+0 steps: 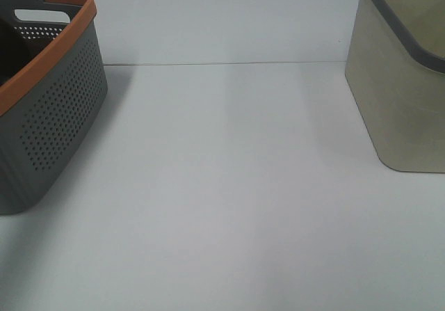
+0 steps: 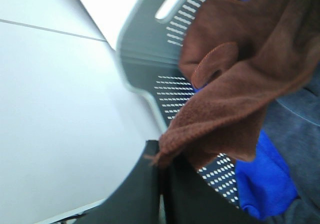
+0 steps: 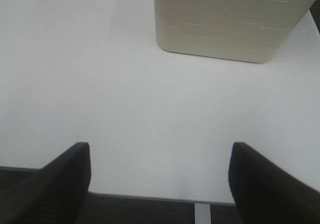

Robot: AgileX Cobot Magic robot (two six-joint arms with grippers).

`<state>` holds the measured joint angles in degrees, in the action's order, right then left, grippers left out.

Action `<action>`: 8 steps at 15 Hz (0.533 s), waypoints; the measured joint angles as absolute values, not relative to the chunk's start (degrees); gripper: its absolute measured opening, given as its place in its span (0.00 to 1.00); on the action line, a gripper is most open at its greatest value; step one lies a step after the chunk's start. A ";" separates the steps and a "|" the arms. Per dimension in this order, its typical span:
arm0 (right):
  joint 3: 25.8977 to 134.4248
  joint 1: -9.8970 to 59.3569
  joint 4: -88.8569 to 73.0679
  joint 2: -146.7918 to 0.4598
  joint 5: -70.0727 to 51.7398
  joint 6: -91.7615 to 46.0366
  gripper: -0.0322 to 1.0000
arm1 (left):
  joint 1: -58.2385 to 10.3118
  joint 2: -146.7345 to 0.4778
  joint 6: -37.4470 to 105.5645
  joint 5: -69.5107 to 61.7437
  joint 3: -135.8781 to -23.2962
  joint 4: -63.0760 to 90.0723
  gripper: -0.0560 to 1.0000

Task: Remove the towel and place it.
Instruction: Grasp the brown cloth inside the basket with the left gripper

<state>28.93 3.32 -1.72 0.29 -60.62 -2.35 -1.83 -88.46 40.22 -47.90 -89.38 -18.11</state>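
Note:
In the left wrist view the brown towel [image 2: 235, 83] hangs in loose folds inside the grey perforated basket [image 2: 145, 48]. My left gripper [image 2: 159, 159] is shut on one hemmed corner of it, fingers pressed together. My right gripper [image 3: 160, 184] stands open over the bare white table [image 3: 125, 93], with nothing between its fingers and short of the beige basket [image 3: 230, 18]. Neither arm shows in the exterior high view.
The grey basket with an orange rim [image 1: 55, 116] stands at the table's left edge, and the beige basket [image 1: 403, 95] at the right. A blue cloth [image 2: 265, 179] and a grey cloth [image 2: 295, 124] lie under the towel in the grey basket.

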 joint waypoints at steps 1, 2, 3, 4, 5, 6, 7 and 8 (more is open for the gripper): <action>28.93 3.32 -1.72 0.29 -60.62 -2.35 0.77 | -1.83 -86.46 40.28 -47.10 -89.61 -18.11 0.05; 28.93 3.32 -1.72 0.29 -60.62 -2.35 0.77 | -1.83 -85.43 40.28 -46.29 -89.67 -18.16 0.05; 28.93 3.32 -1.72 0.29 -60.62 -2.35 0.77 | -1.83 -83.65 40.28 -43.60 -89.67 -18.28 0.05; 28.93 3.32 -1.72 0.29 -60.62 -2.35 0.77 | -1.83 -82.39 40.28 -40.34 -89.67 -18.28 0.05; 28.93 3.32 -1.72 0.29 -60.62 -2.35 0.77 | -1.83 -81.53 40.34 -37.41 -89.67 -18.22 0.05; 28.93 3.32 -1.72 0.29 -60.62 -2.35 0.77 | -1.83 -80.96 40.34 -35.24 -89.67 -17.93 0.05; 28.93 3.32 -1.72 0.29 -60.62 -2.35 0.77 | -1.83 -80.79 40.39 -34.21 -89.67 -17.48 0.05; 28.93 3.32 -1.72 0.29 -60.62 -2.35 0.77 | -1.83 -80.79 40.39 -34.09 -89.67 -17.19 0.05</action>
